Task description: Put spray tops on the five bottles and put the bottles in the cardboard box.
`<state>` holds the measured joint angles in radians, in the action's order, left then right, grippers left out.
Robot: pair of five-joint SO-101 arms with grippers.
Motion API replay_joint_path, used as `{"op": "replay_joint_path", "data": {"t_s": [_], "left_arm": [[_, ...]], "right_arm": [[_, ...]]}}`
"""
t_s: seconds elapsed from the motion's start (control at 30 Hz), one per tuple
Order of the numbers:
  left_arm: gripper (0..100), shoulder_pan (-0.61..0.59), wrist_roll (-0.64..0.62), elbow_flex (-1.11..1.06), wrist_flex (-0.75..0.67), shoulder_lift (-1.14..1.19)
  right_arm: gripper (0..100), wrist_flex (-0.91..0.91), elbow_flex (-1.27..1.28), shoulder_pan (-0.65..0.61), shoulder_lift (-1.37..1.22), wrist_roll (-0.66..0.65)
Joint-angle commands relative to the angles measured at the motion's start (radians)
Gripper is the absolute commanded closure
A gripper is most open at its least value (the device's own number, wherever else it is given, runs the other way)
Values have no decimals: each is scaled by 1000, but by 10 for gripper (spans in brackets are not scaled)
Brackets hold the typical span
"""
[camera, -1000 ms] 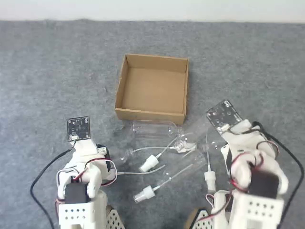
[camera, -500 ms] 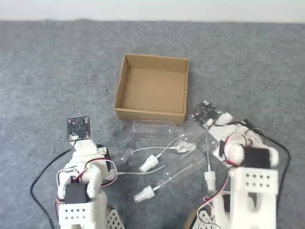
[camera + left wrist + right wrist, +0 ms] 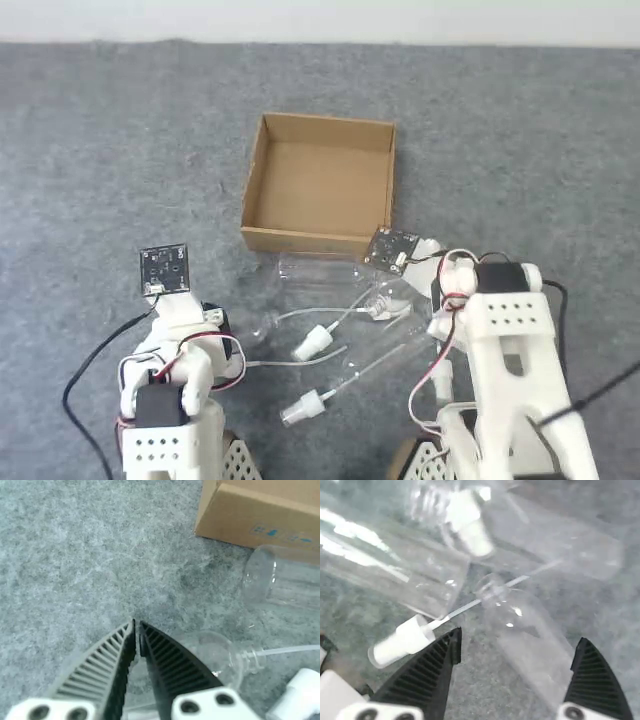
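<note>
the bottles lie on their sides, heaped on the carpet just in front of the cardboard box, which holds none of them yet; white spray tops with thin tubes lie loose among them. my right claw hangs spread wide over one bottle, gripping nothing, with a spray top just beside it, tube reaching toward the neck. my left claw is pinched together on nothing. i reckon the job has barely begun. to grab well i should come down square across the bottle's body, squeeze gently so the slick plastic doesn't squirt sideways, and leave the neck free for fitting the top
</note>
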<state>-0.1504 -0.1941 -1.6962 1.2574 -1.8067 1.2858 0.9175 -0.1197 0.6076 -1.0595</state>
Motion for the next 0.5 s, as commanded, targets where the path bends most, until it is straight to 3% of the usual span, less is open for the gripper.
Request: {"op": "replay_joint_path", "data": {"t_s": [0.0,0.17,0.47], "left_arm": [[987,-3,3,12,5,-14],[987,-3,3,12,5,-14],[987,-3,3,12,5,-14]], "right_arm": [[683,-21,-69,-7,-56,-54],[683,-59,-71,-4,-124,-94],[684,-257,-71,111,-257,-95]]}}
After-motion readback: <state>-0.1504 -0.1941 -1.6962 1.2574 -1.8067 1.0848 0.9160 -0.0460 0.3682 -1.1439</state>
